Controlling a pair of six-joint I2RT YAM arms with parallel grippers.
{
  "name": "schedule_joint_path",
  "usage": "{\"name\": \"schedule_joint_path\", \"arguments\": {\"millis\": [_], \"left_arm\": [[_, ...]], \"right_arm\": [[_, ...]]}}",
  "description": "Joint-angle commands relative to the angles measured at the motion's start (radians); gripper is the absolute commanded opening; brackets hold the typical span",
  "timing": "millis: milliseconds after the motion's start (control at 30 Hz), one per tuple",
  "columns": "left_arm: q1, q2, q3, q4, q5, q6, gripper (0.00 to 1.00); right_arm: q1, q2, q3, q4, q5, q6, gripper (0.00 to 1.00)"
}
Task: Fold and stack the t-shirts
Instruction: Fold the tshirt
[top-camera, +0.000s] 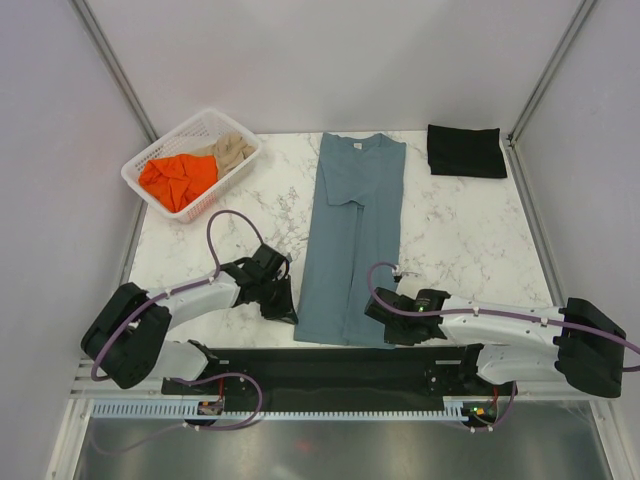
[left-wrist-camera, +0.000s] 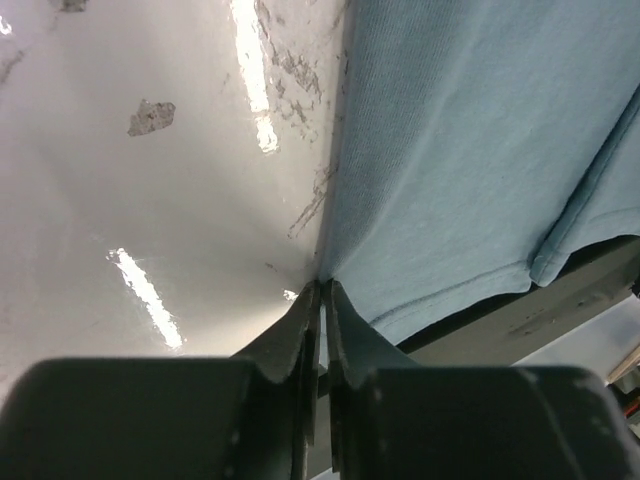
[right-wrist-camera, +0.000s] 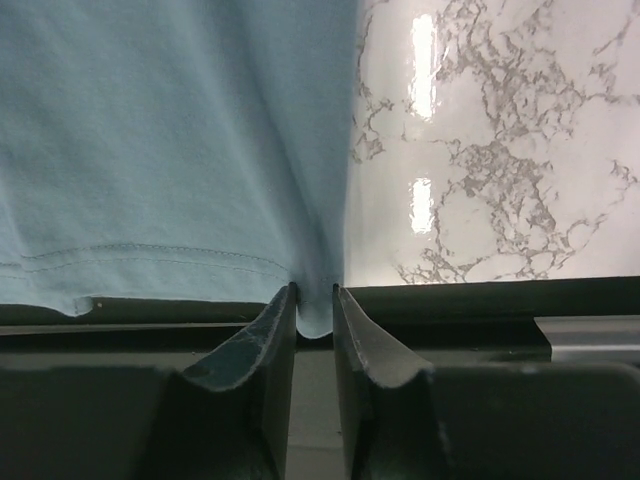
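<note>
A slate blue-grey t-shirt (top-camera: 355, 240) lies folded into a long strip down the middle of the marble table, neck label at the far end. My left gripper (top-camera: 290, 312) is at its near left corner. In the left wrist view the jaws (left-wrist-camera: 322, 290) are pinched together on the edge of the cloth (left-wrist-camera: 470, 150). My right gripper (top-camera: 375, 312) is at the near right corner. Its wrist view shows a tuck of the hem (right-wrist-camera: 170, 140) caught between the jaws (right-wrist-camera: 315, 300). A folded black t-shirt (top-camera: 466, 151) rests at the far right.
A white lattice basket (top-camera: 135, 180) at the far left holds an orange shirt (top-camera: 178, 178) and a beige one (top-camera: 232, 150). A black rail (top-camera: 340, 365) runs along the table's near edge, just under the shirt's hem. Grey walls enclose the table.
</note>
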Motion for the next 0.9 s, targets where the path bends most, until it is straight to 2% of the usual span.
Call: {"name": "schedule_joint_path", "arguments": {"millis": [0, 33, 100, 233, 567, 600, 633, 667, 733, 767, 867], "left_arm": [[-0.006, 0.005, -0.008, 0.019, -0.023, -0.003, 0.09], [-0.006, 0.004, -0.009, 0.020, -0.025, -0.005, 0.06], [-0.006, 0.000, -0.014, 0.022, -0.026, -0.009, 0.02], [-0.006, 0.005, -0.005, 0.022, -0.028, -0.012, 0.02], [-0.006, 0.013, -0.006, 0.022, -0.022, -0.017, 0.03], [-0.006, 0.010, -0.008, 0.022, -0.019, -0.017, 0.06], [-0.006, 0.007, -0.006, 0.023, -0.016, -0.017, 0.19], [-0.004, 0.000, -0.005, 0.022, -0.008, -0.017, 0.26], [-0.006, -0.036, 0.000, 0.019, 0.003, -0.018, 0.38], [-0.007, -0.052, 0.003, 0.017, 0.010, -0.020, 0.41], [-0.007, -0.119, 0.040, 0.011, 0.015, -0.021, 0.43]], "right_arm": [[0.007, 0.004, -0.011, 0.002, 0.003, 0.016, 0.24], [0.008, 0.002, -0.008, -0.019, 0.013, 0.025, 0.11], [0.008, -0.007, 0.015, -0.094, 0.050, 0.029, 0.00], [0.008, -0.021, 0.049, -0.160, 0.069, -0.004, 0.00], [0.034, -0.004, 0.006, -0.125, 0.067, 0.007, 0.00], [0.033, -0.001, 0.003, -0.125, 0.072, 0.009, 0.03], [0.033, -0.001, 0.004, -0.127, 0.076, 0.009, 0.06], [0.033, -0.010, 0.007, -0.127, 0.080, 0.007, 0.08], [0.033, -0.039, 0.024, -0.131, 0.087, 0.009, 0.21], [0.033, -0.050, 0.042, -0.142, 0.096, 0.013, 0.29], [0.033, -0.105, 0.070, -0.159, 0.113, 0.016, 0.36]]}}
